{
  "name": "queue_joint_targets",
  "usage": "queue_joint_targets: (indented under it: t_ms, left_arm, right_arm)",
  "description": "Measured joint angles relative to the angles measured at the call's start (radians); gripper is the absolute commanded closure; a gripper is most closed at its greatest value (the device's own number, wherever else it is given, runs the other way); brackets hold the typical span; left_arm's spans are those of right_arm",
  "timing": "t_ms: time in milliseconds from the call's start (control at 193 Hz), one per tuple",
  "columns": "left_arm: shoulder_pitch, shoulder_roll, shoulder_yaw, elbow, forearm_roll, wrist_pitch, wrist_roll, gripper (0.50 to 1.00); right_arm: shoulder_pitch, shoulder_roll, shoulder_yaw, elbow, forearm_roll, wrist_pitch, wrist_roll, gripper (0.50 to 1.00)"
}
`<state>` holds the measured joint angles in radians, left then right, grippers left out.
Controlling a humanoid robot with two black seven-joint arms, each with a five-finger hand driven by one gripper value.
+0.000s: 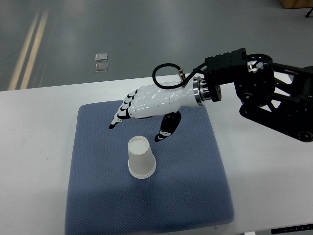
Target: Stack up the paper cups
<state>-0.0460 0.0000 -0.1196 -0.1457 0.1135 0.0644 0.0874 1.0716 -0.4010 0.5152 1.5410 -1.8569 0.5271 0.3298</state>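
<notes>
White paper cup (141, 157) standing upside down, wider rim down, plain and unmarked, near the middle of a blue-grey textured mat (98, 205), mat lying on a white desk (264, 186), right hand (146, 105) just above and behind the cup, fingers (122, 113) spread and empty, black arm entering from the right.

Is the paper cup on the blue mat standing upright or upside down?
Upside down: the paper cup rests on its wider rim on the mat, narrow closed base facing up.

Looks steeply down from the robot's own side onto a white table (39, 127) and blue mat (98, 196), fairly near, with grey floor (146, 34) beyond the far edge.
</notes>
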Motion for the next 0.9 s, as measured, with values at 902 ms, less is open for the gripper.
queue_joint_targets:
  t_ms: [902]
  left_arm:
    - [0.0, 0.0, 0.0, 0.0, 0.0, 0.0, 0.0, 0.5]
  right_arm:
    - [-0.421, 0.161, 0.415, -0.506, 0.857, -0.524, -0.284, 0.607]
